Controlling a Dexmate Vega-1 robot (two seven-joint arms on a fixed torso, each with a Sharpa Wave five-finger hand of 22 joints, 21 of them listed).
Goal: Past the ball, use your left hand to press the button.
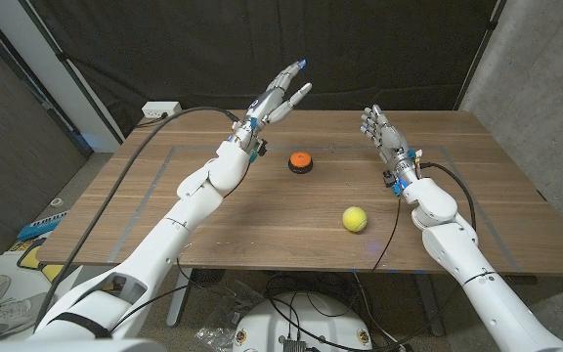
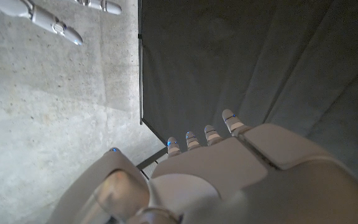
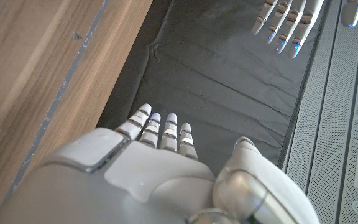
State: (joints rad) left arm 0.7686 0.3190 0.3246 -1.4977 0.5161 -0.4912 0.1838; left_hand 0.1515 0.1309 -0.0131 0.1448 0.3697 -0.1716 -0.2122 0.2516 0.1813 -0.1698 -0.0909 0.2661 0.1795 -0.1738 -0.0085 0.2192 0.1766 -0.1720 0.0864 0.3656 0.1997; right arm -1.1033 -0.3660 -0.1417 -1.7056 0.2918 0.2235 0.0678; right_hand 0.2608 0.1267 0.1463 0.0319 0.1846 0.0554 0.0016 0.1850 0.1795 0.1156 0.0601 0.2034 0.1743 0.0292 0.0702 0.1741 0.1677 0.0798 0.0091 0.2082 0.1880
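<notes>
An orange button on a black base (image 1: pixel 301 162) sits on the wooden table (image 1: pixel 262 210), past the yellow-green ball (image 1: pixel 355 219) that lies nearer the front edge. My left hand (image 1: pixel 274 100) is raised in the air to the left of and beyond the button, fingers straight and apart, holding nothing. My right hand (image 1: pixel 383 133) is lifted over the table's right part, to the right of the button, fingers apart and empty. The left wrist view shows my left hand's palm side against a dark curtain. The right wrist view shows my right hand's palm side.
A black curtain (image 1: pixel 262 49) hangs behind the table. A white power strip (image 1: pixel 161 110) lies off the far left corner. A grey taped line (image 1: pixel 154 186) marks a rectangle on the tabletop. Cables run along both arms.
</notes>
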